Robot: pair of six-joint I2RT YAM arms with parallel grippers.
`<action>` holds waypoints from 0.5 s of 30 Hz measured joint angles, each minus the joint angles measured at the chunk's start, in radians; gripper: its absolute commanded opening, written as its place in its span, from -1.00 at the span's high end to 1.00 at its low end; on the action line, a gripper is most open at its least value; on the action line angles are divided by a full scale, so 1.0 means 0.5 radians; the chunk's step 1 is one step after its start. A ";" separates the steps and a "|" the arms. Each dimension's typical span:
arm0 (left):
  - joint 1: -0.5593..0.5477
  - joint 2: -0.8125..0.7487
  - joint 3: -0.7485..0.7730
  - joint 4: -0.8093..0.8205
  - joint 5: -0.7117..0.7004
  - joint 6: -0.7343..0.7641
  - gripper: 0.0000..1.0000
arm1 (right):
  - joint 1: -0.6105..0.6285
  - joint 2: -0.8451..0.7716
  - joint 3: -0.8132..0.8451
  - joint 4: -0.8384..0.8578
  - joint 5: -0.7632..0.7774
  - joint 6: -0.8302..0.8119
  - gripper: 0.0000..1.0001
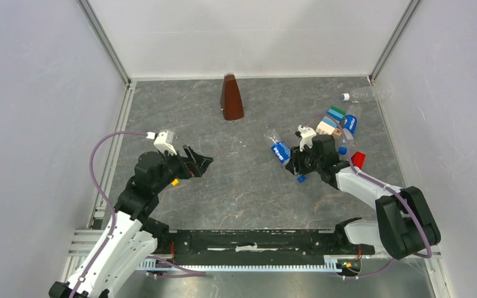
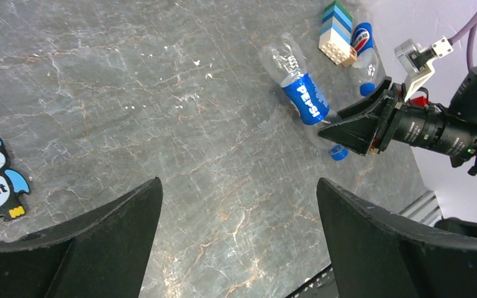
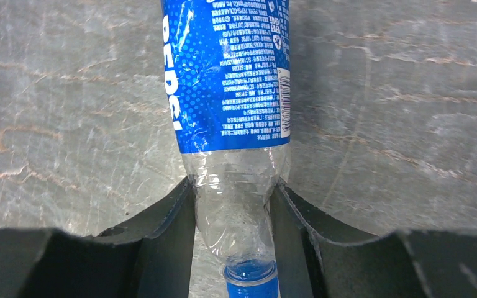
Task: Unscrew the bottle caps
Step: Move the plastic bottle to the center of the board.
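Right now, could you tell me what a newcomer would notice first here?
The right gripper clamps the clear shoulder of a Pepsi bottle lying right of centre, its blue cap on. The left gripper hangs open at the left, and a brown pyramid stands at the back.

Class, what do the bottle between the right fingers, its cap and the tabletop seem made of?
Bottle: thin clear plastic, see-through and creased, with a glossy blue label. Cap: opaque blue plastic, likely. Tabletop: grey, veined like stone; possibly printed.
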 measured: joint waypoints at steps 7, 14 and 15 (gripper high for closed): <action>-0.004 -0.047 -0.060 -0.017 0.098 -0.008 -0.97 | 0.156 0.025 -0.012 0.033 -0.163 -0.259 0.07; -0.011 0.092 -0.069 -0.028 0.147 -0.006 -0.93 | 0.268 0.069 -0.048 0.168 -0.301 -0.497 0.01; -0.017 0.135 -0.069 -0.027 0.152 -0.006 -0.93 | 0.289 0.076 -0.052 0.182 -0.329 -0.530 0.01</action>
